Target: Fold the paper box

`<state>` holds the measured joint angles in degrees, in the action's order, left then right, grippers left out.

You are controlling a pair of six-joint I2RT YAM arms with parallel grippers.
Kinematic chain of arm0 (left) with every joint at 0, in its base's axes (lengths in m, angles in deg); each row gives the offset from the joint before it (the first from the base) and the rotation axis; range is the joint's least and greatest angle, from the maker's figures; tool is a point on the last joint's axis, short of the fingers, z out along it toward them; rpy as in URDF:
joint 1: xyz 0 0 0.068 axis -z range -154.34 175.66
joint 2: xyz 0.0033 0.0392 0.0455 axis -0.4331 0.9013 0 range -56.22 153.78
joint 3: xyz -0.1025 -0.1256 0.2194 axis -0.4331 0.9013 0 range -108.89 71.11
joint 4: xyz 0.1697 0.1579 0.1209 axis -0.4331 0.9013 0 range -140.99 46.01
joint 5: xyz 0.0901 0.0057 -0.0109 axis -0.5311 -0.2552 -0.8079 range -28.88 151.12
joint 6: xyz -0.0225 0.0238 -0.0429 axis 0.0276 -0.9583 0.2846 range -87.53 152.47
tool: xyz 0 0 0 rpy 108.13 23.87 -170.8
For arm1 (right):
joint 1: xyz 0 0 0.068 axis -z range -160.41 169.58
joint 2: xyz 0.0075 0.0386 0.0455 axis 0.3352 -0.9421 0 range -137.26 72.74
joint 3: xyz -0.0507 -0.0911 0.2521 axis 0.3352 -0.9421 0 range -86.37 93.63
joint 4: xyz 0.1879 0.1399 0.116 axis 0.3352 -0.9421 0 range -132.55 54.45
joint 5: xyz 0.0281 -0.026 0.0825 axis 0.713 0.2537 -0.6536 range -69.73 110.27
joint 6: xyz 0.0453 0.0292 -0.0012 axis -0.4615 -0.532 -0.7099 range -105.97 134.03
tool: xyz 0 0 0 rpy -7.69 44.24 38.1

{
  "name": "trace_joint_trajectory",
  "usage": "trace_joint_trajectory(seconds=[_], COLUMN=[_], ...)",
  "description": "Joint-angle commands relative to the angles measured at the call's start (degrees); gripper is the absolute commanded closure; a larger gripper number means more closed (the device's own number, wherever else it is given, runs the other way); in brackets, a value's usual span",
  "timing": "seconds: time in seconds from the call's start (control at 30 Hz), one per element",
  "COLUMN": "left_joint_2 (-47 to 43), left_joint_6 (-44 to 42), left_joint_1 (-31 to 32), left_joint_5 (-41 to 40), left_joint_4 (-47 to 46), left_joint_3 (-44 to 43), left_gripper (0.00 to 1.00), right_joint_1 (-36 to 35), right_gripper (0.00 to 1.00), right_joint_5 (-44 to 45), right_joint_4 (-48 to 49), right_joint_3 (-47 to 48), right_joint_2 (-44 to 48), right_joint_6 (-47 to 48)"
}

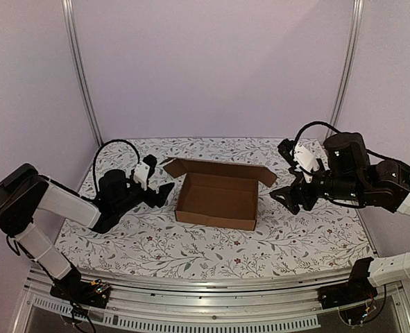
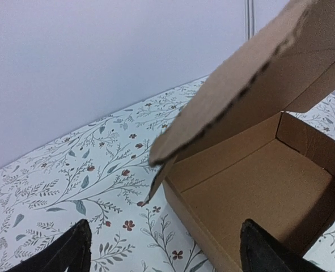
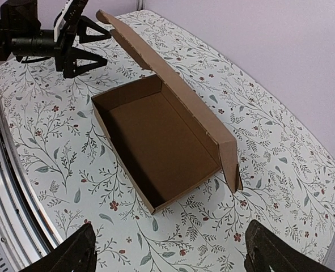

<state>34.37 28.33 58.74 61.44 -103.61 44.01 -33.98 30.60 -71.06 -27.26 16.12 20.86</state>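
Observation:
The paper box [image 1: 217, 201] is a brown cardboard tray standing open in the middle of the table, its lid raised along the far side with a side flap at each end. It also shows in the left wrist view [image 2: 258, 181] and the right wrist view [image 3: 156, 136]. My left gripper [image 1: 164, 193] is open and empty just left of the box, near the lid's left flap [image 2: 212, 90]. My right gripper [image 1: 282, 199] is open and empty to the right of the box, apart from it. The left gripper also shows in the right wrist view [image 3: 90, 48].
The table carries a white cloth with a leaf and flower print [image 1: 191, 250]. Lilac walls with metal posts [image 1: 83, 76] enclose the back and sides. A metal rail [image 1: 211, 288] runs along the near edge.

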Motion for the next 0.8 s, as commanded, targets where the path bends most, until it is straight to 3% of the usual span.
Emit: trace_joint_trajectory(seconds=[0.0,0.13,0.23,0.47,0.77], left_joint_2=[3.6,6.4,8.7,11.8,12.4], left_joint_6=[-2.1,-1.8,-2.1,-1.8,-3.3], left_joint_1=[-1.3,-2.0,-2.4,-2.8,-3.0], left_joint_5=[6.3,7.3,10.8,10.6,11.2], left_joint_4=[-15.4,-18.7,-20.6,-26.8,-26.8], left_joint_3=[1.2,0.3,-0.9,-1.4,-3.5], left_gripper=[0.13,0.18,0.29,0.34,0.39], right_joint_1=[0.4,0.3,0.4,0.4,0.3], right_gripper=[0.11,0.1,0.1,0.1,0.1], right_joint_5=[-1.0,-1.7,-2.1,-1.7,-2.0], right_joint_4=[1.0,1.0,0.9,0.0,-0.5], right_joint_3=[-1.2,-1.7,-1.9,-2.1,-2.5], right_joint_2=[2.0,3.0,3.5,4.0,4.5], right_joint_6=[-1.4,-1.9,-2.2,-2.9,-4.0])
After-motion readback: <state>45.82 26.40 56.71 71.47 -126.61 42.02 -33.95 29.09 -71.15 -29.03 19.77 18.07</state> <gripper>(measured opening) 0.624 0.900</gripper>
